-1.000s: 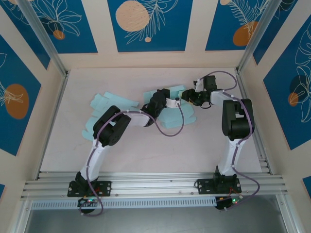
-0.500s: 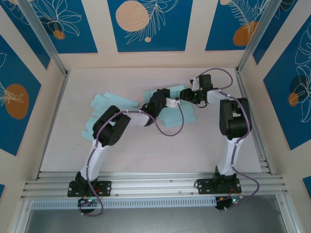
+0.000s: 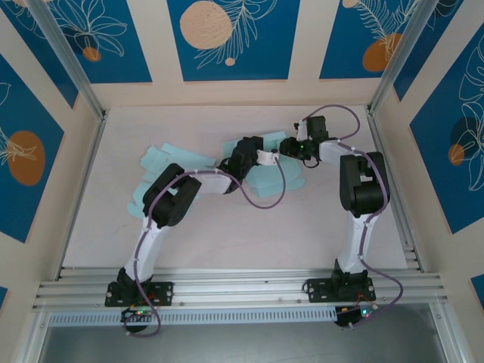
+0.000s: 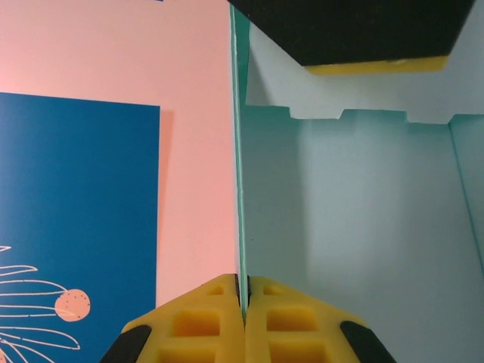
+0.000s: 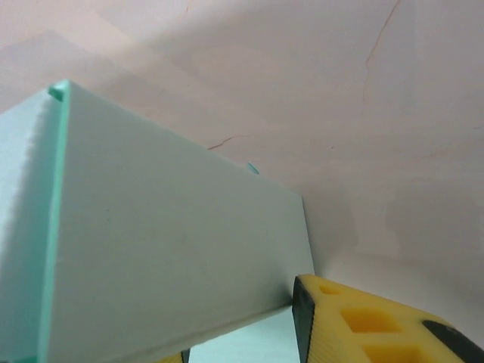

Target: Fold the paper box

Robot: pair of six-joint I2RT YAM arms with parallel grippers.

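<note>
From the top camera, the paper box (image 3: 261, 181) sat half-built toward the back edge of the table (image 3: 227, 242), a bit right of the middle. A pile of spare sheets (image 3: 162, 160) lay off toward the left edge. Both arms were at the box's back side: the left gripper (image 3: 266, 157) pointed in from the left and the right gripper (image 3: 289, 147) from the right. Their tips sat almost nose to nose, so neither arm was really the nearer one. The left wrist camera made it clearer. The left gripper (image 4: 243, 302) was pinched tight on the thin edge of a wall of the paper box (image 4: 348, 227), seen edge-on. That wall ran straight away from the fingers, long axis dead ahead, with the box interior off to its right. A black-and-yellow pad (image 4: 355, 30) sat over the far end, probably one of the other arm's fingers. On the right wrist camera, the right gripper (image 5: 242, 333) had its jaws partway apart with a folded wall of the paper box (image 5: 166, 257) between them, slanting up and left away from the fingers (image 5: 363, 325). Whether it was actually squeezing the paper or just straddling it, nobody could tell from that angle. Looked like the next fold would hinge on that shared wall, with the left on one end and the right on the other.
</note>
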